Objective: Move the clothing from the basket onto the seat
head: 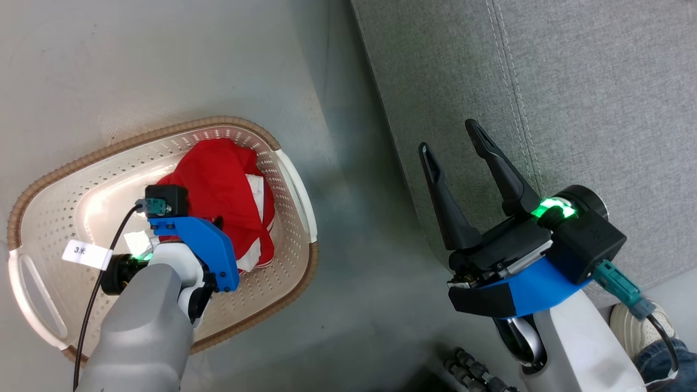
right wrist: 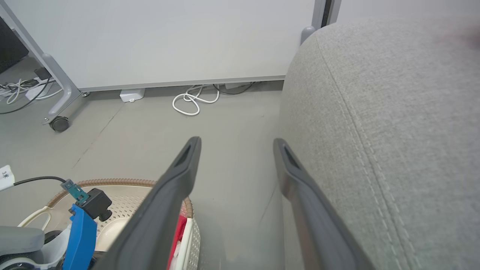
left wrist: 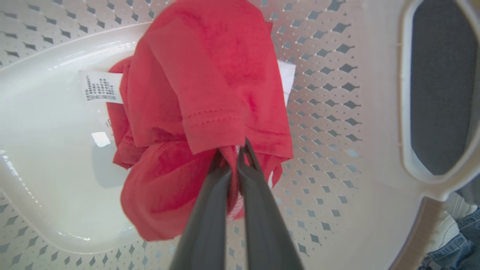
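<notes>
dark jaws, blue wrist brackets

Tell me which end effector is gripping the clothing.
The left end effector, down in the basket, shut on the red clothing. The right end effector hangs open by the sofa, holding nothing.

The clothing lies in the basket, left of the seat.

The grey floor is smooth and faintly scuffed. The cream perforated basket stands on it, near the light grey sofa, with a strip of bare floor between them. By the far wall lie a coiled white cable and a small white box, beside a black caster. A person's pale shoe rests at the sofa's foot.
</notes>
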Controlling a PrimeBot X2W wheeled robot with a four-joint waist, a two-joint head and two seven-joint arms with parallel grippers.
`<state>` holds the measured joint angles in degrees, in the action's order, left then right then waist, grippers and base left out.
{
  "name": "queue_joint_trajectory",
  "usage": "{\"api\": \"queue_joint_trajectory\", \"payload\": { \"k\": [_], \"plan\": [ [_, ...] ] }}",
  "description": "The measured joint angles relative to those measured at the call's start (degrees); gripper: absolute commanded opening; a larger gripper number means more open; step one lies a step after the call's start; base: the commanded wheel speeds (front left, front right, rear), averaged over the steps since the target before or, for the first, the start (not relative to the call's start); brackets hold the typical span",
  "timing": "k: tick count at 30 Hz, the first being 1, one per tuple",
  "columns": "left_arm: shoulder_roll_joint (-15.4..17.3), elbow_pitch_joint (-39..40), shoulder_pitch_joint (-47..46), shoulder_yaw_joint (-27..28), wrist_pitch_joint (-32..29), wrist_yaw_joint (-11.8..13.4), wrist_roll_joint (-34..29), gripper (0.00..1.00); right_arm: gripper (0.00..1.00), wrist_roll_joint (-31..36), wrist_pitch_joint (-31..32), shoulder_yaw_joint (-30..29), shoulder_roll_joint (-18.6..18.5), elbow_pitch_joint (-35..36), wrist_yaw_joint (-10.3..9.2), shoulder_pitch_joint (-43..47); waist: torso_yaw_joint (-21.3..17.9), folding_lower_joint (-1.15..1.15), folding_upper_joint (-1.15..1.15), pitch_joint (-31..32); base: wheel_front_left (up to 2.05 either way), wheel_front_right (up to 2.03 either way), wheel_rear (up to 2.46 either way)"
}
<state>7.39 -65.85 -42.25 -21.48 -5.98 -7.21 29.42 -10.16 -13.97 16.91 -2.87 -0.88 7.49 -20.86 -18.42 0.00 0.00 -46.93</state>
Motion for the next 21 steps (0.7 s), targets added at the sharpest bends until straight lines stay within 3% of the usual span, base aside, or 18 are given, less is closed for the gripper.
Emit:
{"api": "queue_joint_trajectory", "payload": {
  "k": [10, 21],
  "plan": [
    [0.2, 1.5, 1.8, -3.9, 1.1, 0.0, 3.6, 0.00, 1.00, 0.3, 0.1, 0.6, 0.0, -1.5, 0.00, 0.0, 1.7, 0.00, 0.00, 3.7, 0.00, 0.00, 0.00],
    [-0.7, 7.4, 7.2, -11.7, 7.4, 0.0, 9.1, 0.00, 1.00, 1.0, 0.9, 0.2, 0.0, -4.7, 0.00, 0.3, 8.3, -0.01, 0.00, 16.2, 0.00, 0.00, 0.00]
  ]
}}
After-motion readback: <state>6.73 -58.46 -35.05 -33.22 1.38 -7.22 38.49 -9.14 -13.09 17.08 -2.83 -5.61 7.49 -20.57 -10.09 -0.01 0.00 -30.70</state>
